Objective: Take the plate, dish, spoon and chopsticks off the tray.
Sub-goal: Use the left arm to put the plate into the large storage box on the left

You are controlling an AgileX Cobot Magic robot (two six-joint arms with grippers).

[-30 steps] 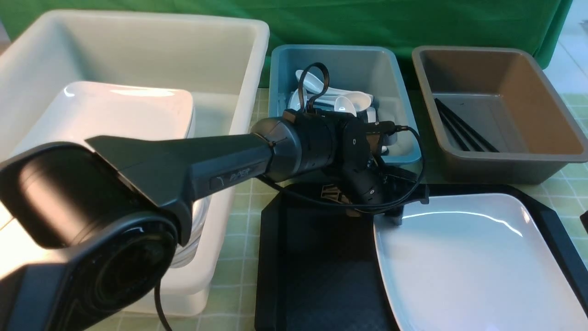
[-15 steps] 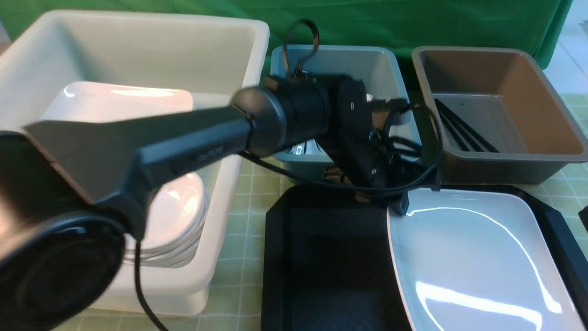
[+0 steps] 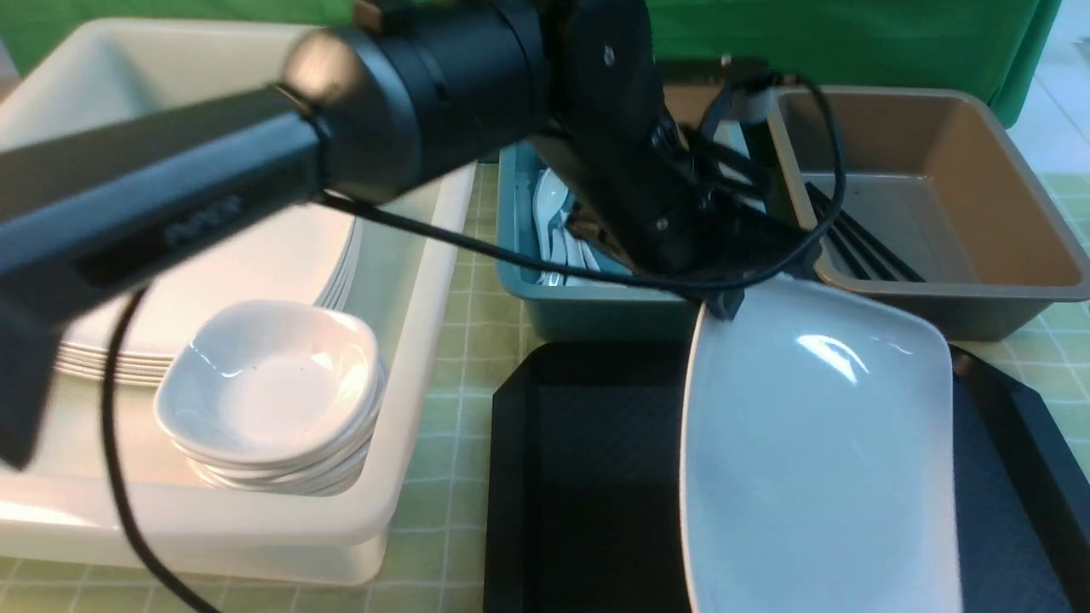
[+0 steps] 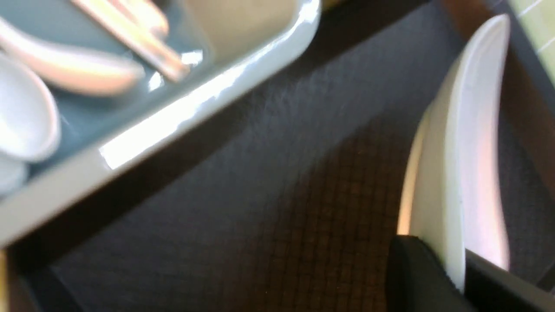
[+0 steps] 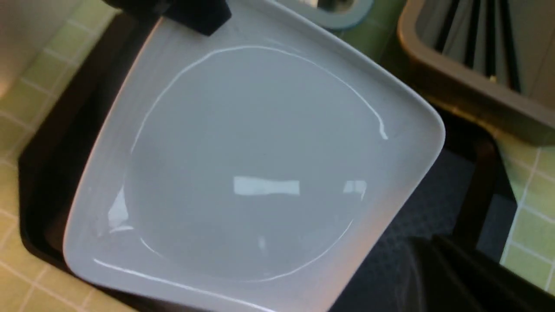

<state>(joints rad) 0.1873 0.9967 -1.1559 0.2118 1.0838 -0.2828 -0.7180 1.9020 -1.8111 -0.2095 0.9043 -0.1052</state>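
The left gripper (image 3: pixel 724 302) is closed on the far rim of the plate (image 3: pixel 817 460), pinching one thin edge near a corner. The plate hangs steeply tilted over the right half of the tray (image 3: pixel 588 477). We cannot tell whether its low edge rests on the tray floor. Of the right gripper (image 5: pixel 451 273) we see only a dark blurred shape in its own wrist view, but it is closed.

Spoons (image 3: pixel 553 230) lie in the teal bin (image 3: pixel 596 311) and chopsticks (image 3: pixel 860 247) in the brown bin (image 3: pixel 979 213), both beyond the tray on the desk (image 3: pixel 464 340).

We judge the step in hand to be carrying the plate to the white bin (image 3: pixel 409 281), where a plate stack (image 3: pixel 94 362) sits behind a stack of dishes (image 3: pixel 268 383).

Recommendations:
- The hold is a rim pinch on glossy ware, so we advise slow travel without jerks, or the plate may swing or slip.
- Raise the low edge above the tray rim and the white bin wall before crossing.
- Pass clear of the teal bin corner.
- Level the plate over the plate stack, keep off the dishes, and release only once it is seated.
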